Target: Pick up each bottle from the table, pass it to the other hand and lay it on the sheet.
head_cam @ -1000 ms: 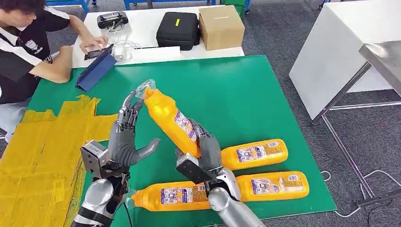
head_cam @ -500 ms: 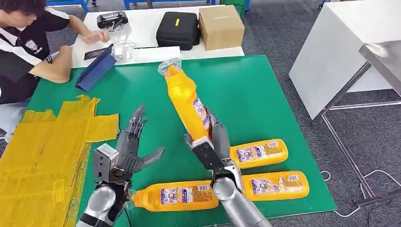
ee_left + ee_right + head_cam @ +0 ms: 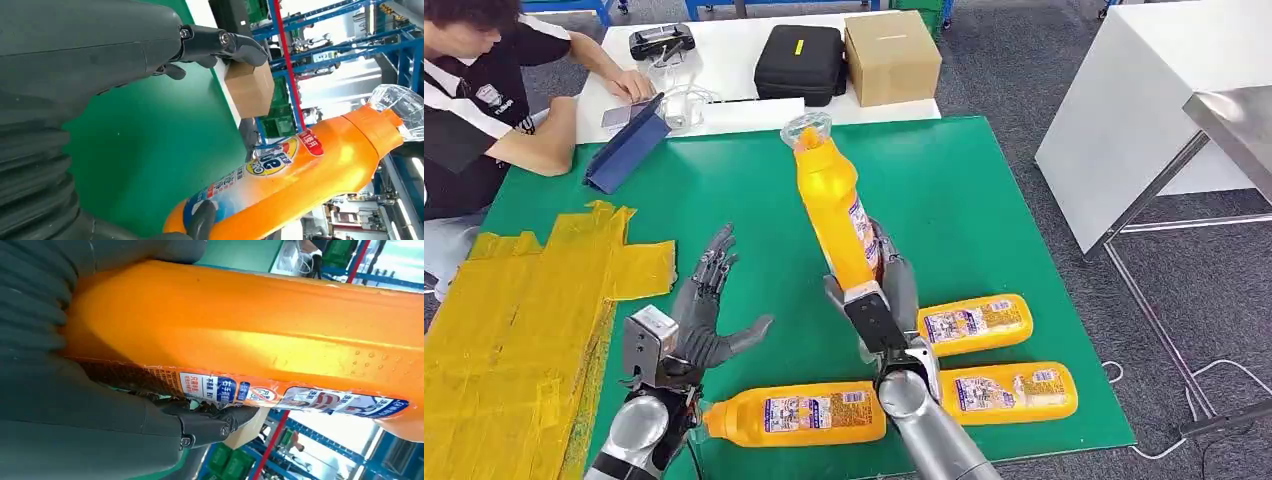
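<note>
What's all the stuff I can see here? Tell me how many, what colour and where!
held bottle: one, orange, nearly upright in the right hand
lying bottles: three, orange, on the green mat's near edge
green mat: one, covers the table
sheet: one, yellow, crinkled, on the mat's left side
blue folder: one, far left of the mat
black case: one, on the white table behind
cardboard box: one, brown, beside the case
person: one, dark shirt, far left
left hand: grey, fingers spread, holds nothing
right hand: grey, grips the held bottle
</note>
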### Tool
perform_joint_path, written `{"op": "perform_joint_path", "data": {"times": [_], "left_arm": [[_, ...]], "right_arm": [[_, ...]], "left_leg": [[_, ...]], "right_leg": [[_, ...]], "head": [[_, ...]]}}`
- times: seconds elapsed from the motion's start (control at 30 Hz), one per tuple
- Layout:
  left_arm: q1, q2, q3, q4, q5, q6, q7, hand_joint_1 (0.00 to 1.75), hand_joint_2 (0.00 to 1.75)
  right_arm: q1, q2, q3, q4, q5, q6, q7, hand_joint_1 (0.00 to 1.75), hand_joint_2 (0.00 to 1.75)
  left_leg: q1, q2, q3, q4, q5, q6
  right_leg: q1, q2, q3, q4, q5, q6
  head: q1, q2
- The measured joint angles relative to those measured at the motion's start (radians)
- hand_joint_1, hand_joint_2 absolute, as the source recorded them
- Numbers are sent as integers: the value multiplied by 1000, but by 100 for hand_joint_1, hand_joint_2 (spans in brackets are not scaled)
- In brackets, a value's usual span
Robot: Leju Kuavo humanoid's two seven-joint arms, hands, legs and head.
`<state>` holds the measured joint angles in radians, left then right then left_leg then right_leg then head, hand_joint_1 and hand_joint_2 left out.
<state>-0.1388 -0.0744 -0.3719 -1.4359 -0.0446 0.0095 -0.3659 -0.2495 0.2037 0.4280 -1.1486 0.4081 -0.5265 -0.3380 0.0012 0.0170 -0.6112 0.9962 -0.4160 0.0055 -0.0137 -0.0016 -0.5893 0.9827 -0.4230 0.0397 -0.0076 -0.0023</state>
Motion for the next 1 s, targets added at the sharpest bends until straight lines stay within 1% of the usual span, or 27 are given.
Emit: {"op": "perform_joint_path", "data": {"times": [0.13, 0.27, 0.43, 0.6, 1.0], "left_arm": [[-2, 0, 0, 2, 25, -27, 8, 0, 175], [-8, 0, 0, 10, 82, -65, 12, 0, 175], [-14, 0, 0, 22, 133, -88, 12, 0, 175], [-26, 0, 0, 37, 159, -97, 12, 0, 175], [-28, 3, 2, 63, 208, -125, 18, 0, 175]], "right_arm": [[1, 8, 15, 5, 40, 10, -19, 175, 175], [5, 24, 59, 19, 83, 8, -53, 175, 175], [10, 35, 127, 39, 96, 9, -90, 175, 175], [10, 36, 193, 77, 113, 13, -92, 175, 175], [-17, 37, 265, 167, 134, 24, -89, 175, 175]], "left_leg": [[0, 0, 0, 0, 0, 0], [0, 0, 0, 0, 0, 0], [0, 0, 0, 0, 0, 0], [0, 0, 0, 0, 0, 0], [0, 0, 0, 0, 0, 0]], "right_leg": [[0, 0, 0, 0, 0, 0], [0, 0, 0, 0, 0, 0], [0, 0, 0, 0, 0, 0], [0, 0, 0, 0, 0, 0], [0, 0, 0, 0, 0, 0]], "head": [[0, 0], [0, 0], [0, 0], [0, 0], [0, 0]]}}
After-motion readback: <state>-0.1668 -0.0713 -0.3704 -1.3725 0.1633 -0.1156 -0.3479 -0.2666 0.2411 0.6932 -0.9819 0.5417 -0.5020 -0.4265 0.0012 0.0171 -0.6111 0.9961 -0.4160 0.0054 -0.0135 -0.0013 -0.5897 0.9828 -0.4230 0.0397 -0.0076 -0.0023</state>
